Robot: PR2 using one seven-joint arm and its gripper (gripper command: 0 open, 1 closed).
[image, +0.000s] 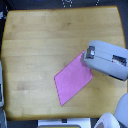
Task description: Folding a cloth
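Observation:
The pink-magenta cloth (73, 77) lies flat on the wooden tabletop (40, 45), right of centre toward the near edge, as a slanted four-cornered sheet. My gripper (85, 56) comes in from the exterior view's right and its tip sits over the cloth's upper right corner. The grey gripper body (107, 60) hides the fingers and that corner, so I cannot tell whether the jaws are open or shut on the cloth.
A dark floor surrounds the table. A grey object (1, 85) stands at the left edge. White robot parts (115, 117) show at the bottom right, and a pale object (62, 123) sits below the table's near edge.

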